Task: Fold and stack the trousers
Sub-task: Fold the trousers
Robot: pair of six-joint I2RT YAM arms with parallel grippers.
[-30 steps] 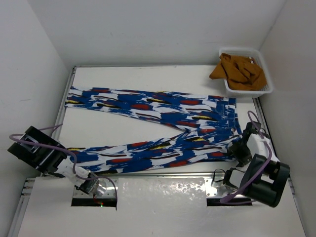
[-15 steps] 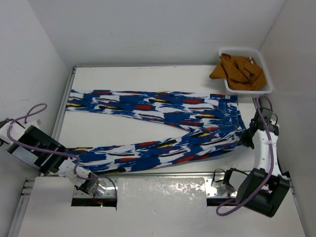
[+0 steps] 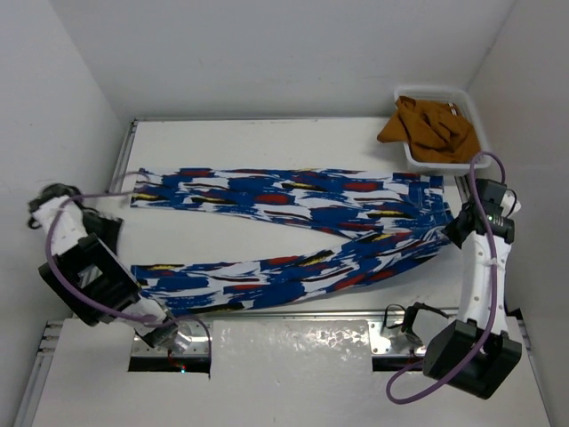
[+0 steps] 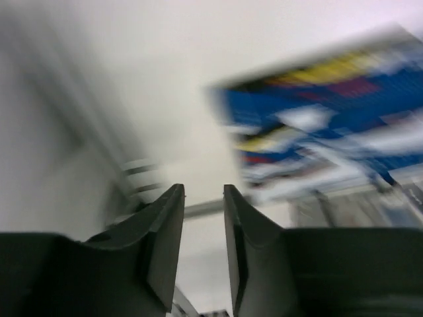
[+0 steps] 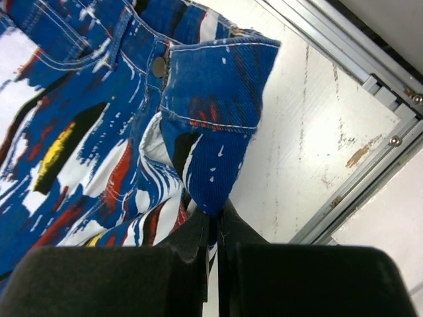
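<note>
Standing by the rig here; nearest to me on the left, the left claw (image 4: 203, 191) has its fingers a little apart with nothing between them, and in its own blurry view a leg hem shows off to the upper right; on the right side the right claw (image 5: 215, 221) is clamped tight on the trousers (image 3: 293, 267), pinching the waistband edge not far from the button, with that corner of fabric lifted and folded over above the fingers; the metal rail (image 5: 360, 168) at the edge of the surface (image 3: 213, 233) runs just beside it; the trousers lie spread across the surface, waist at the right, both legs running out to the left in a narrow V; the near leg sits close to the front edge, the far leg further back; blue with white, red, yellow and black splashes; at the far right corner, just beyond the waist end, there's a white basket (image 3: 444, 164) with a mustard-brown cloth (image 3: 428, 126) heaped in it
</note>
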